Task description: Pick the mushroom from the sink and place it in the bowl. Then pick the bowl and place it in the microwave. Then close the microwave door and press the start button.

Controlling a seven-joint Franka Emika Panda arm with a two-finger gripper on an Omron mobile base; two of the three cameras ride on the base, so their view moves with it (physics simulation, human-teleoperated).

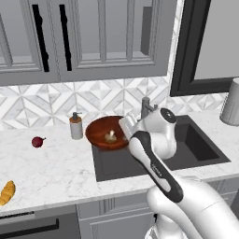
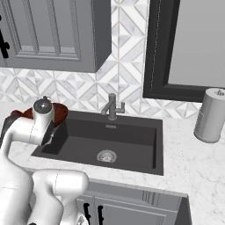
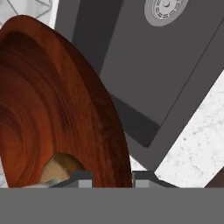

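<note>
Clearly tilted, the bowl [image 3: 57,109] holds the mushroom [image 3: 59,168], its rim pinched by the gripper [image 3: 111,178].

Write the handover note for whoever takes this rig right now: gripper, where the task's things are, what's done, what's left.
Gripper: closed on the rim of the bowl, one fingertip inside the rim and one outside.
Bowl: it seems lifted and tilted, at the left rear corner of the sink, beside the soap dispenser.
Mushroom: already inside the bowl.
Sink: nothing lies around its drain.
Done: mushroom moved to the bowl, bowl gripped.
Left: carry the bowl into the microwave, close its door, press start.
Also on the counter: a dark red ball and a golden pastry, both left of the sink.
</note>
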